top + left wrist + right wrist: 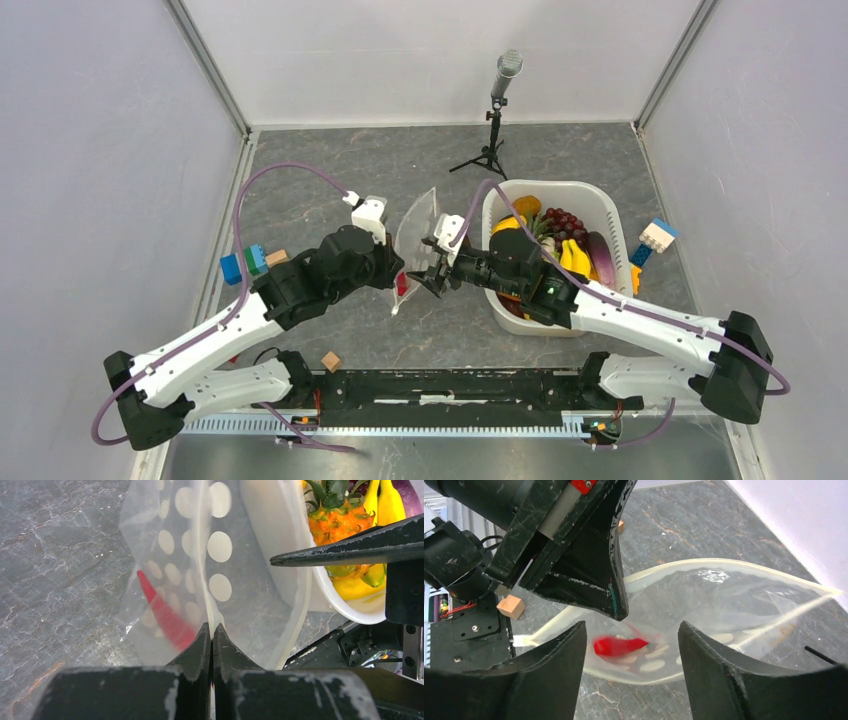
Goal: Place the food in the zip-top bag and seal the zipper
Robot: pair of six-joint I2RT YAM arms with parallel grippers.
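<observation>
Left jaws: pressed together, pinching the rim of the zip-top bag.
Right jaws: spread wide, just above the bag's mouth, holding nothing.
Zip-top bag: between the two arms held up above the grey surface, just beside the white basket.
Zipper: unsealed, mouth gaping.
Red food piece: inside the bag.
Bananas, pineapple: in the basket.

White arms, purple cables, black end effectors.
</observation>
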